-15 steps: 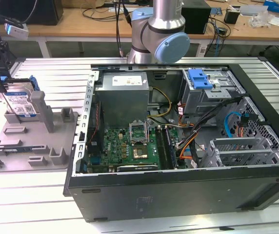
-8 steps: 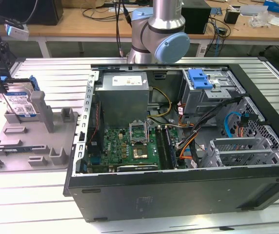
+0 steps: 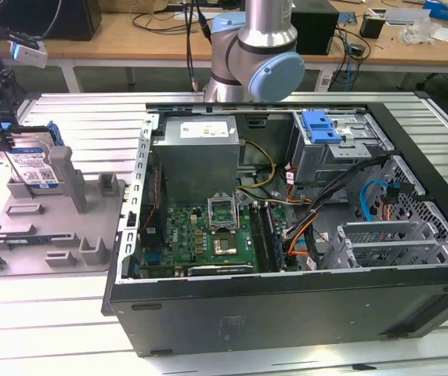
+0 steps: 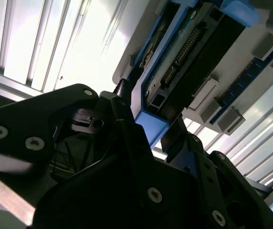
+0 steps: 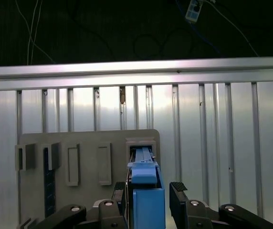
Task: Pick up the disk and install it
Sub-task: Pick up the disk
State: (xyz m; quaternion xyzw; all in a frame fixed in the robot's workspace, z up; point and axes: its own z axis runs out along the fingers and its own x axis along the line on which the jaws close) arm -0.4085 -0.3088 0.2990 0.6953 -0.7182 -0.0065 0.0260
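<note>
At the left of the exterior view, the disk [image 3: 34, 166] stands on edge in a grey holder [image 3: 91, 227] on the worktop [image 3: 52, 337], with the gripper [image 3: 6, 141] over it, fingers [image 5: 178, 193] apart astride its blue frame.

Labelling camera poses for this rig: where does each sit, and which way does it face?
Exterior view: off the arm, raised, looking down over the open computer case; arm and gripper show.
First wrist view: on the wrist, looking down past the gripper at the disk in the grey fixture.
Second wrist view: at the wrist, looking along the gripper at the disk's connectors.
All share gripper and disk.
</note>
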